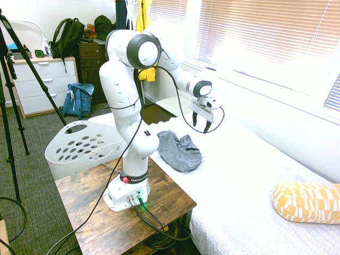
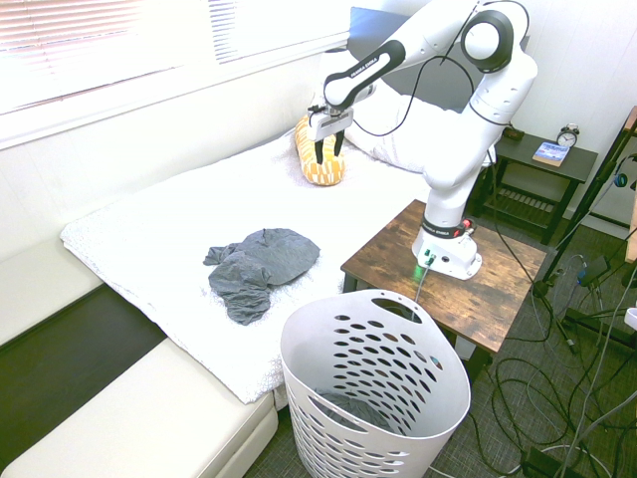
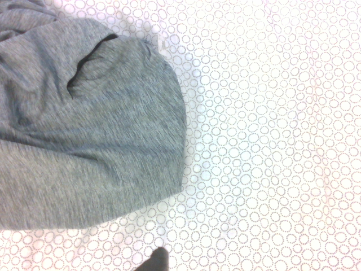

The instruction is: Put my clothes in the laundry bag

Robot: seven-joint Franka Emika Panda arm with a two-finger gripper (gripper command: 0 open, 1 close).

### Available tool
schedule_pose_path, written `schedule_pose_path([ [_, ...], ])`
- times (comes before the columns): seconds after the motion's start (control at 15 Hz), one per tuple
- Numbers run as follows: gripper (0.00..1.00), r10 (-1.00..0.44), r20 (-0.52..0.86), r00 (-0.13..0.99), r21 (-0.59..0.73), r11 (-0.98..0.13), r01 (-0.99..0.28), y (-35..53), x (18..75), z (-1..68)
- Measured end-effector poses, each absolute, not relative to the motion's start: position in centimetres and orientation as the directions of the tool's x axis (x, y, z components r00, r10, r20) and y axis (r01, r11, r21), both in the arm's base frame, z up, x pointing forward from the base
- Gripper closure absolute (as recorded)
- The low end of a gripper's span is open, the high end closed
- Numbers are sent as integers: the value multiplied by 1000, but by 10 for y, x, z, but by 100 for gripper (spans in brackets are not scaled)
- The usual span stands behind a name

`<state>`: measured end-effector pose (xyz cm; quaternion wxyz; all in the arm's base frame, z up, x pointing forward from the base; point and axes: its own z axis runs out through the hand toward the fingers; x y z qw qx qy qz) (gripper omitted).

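My clothes, a crumpled dark grey garment [image 1: 179, 151] [image 2: 257, 267] [image 3: 84, 124], lie on the white bed near its edge beside the wooden table. The gripper [image 1: 201, 127] [image 2: 326, 153] hangs open and empty in the air above the bed, off to one side of the garment. The laundry bag, a white plastic basket with oval holes [image 1: 82, 146] [image 2: 373, 393], stands on the floor by the table and the bed's corner.
The arm stands on a wooden side table [image 1: 101, 212] [image 2: 498, 274]. A yellow patterned pillow [image 1: 308, 202] [image 2: 320, 164] lies further along the bed. A blue backpack [image 1: 78, 101] sits on the floor by a white dresser [image 1: 45, 85].
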<state>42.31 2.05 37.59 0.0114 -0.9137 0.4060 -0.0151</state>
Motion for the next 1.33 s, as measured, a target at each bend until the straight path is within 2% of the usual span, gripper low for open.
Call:
schedule_pose_path([
  [0.27,0,-728,41,684,-55,-685,-726,30,428,375],
  [0.67,0,-620,49,783,-113,-782,-613,130,438,337],
  [1.07,0,-527,-3,850,-174,-837,-519,214,491,223],
  [1.33,0,-435,40,899,-160,-891,-424,257,488,128],
])
